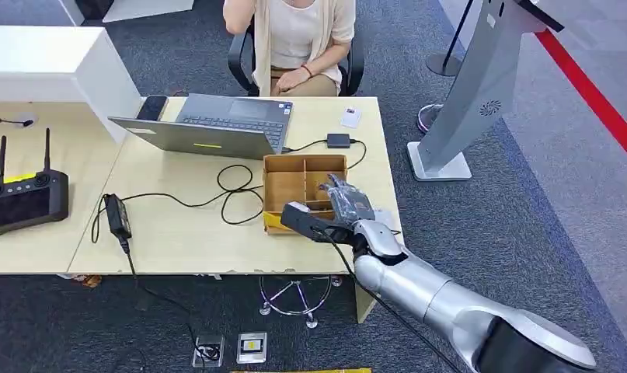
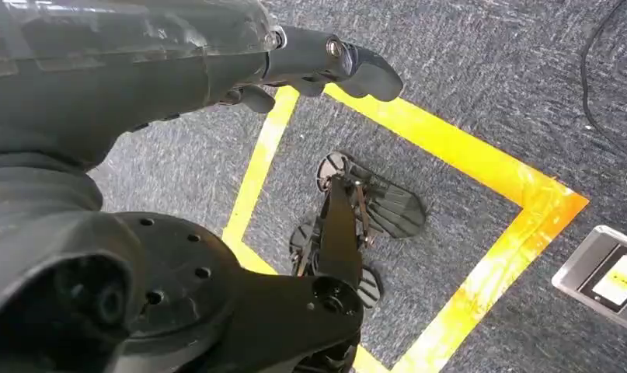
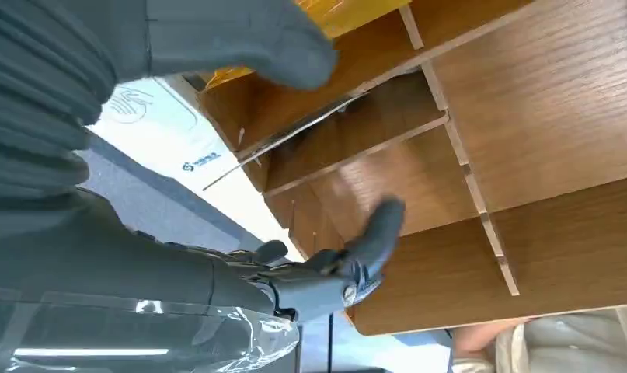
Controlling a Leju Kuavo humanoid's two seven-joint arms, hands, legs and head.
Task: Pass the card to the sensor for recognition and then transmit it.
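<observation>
Over the wooden box (image 1: 304, 183), the right hand (image 1: 343, 203) is closing its fingers.

One laptop (image 1: 217, 128), one divided wooden box (image 1: 283, 183) (five compartments), one remote controller (image 1: 22, 198).

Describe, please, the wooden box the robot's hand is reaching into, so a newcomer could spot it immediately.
Start at the light wooden table with the open grey laptop. Just in front of the laptop, near the table's front right corner, sits the wooden box, with the right hand over it. It is the one open-topped brown tray there, split by thin dividers into compartments.
</observation>
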